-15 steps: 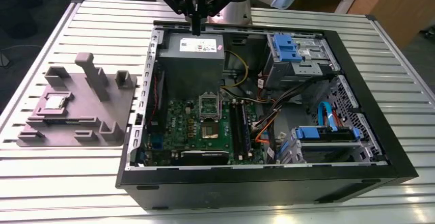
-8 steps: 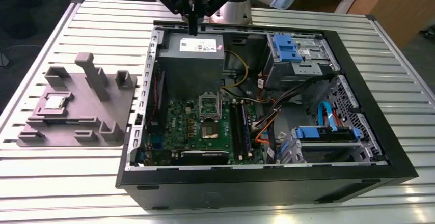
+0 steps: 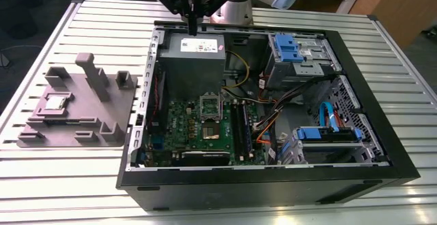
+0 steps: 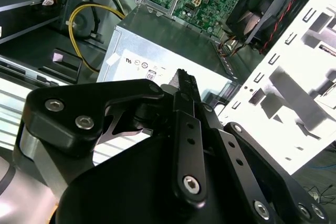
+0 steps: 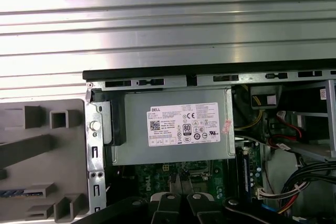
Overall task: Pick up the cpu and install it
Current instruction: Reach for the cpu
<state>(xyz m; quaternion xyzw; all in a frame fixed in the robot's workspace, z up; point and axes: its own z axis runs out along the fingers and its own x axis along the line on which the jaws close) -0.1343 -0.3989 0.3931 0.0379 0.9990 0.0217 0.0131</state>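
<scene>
Now cpu point(image 3: 56, 102) lies flat on grey plate point(image 3: 82, 113); hand point(image 3: 193, 30), fingers together & empty, well apart from plate. Prob light, stiff, fragile: grip by edges.

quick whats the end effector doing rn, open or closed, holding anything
end effector: closed, holding nothing, over the power supply; the cpu lies on the grey fixture plate.
</scene>
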